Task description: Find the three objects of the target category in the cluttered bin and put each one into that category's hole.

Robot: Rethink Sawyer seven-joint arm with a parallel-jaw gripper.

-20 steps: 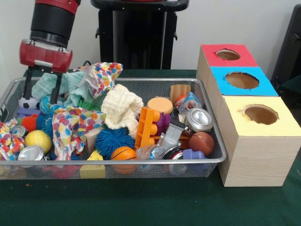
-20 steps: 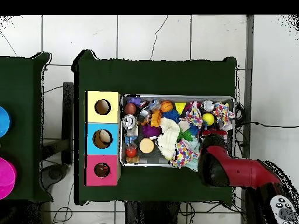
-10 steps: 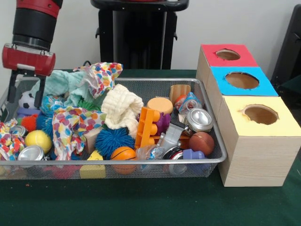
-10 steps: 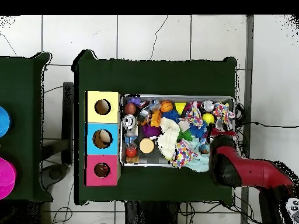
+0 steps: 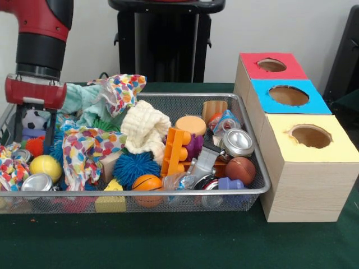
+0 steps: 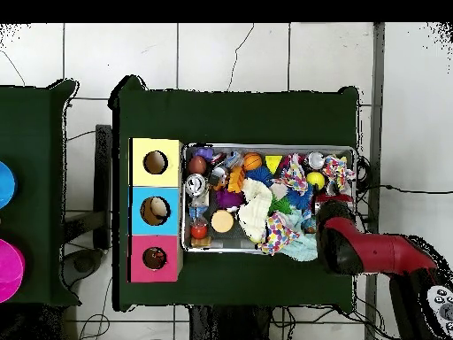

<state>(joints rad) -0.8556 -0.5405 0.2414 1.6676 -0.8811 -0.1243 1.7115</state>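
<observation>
The gripper [image 5: 33, 126] is hanging with its fingers spread open and empty in front of a soccer ball [image 5: 32, 119] at the bin's [image 5: 255, 162] left end.

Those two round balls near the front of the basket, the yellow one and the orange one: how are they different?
The yellow ball is plain and sits at the basket's left end; the orange ball has dark basketball lines and sits near the middle, against the front wire wall. The yellow ball lies beside a silver can, the orange ball beside a spiky blue ball. Both are round and lie free.
</observation>
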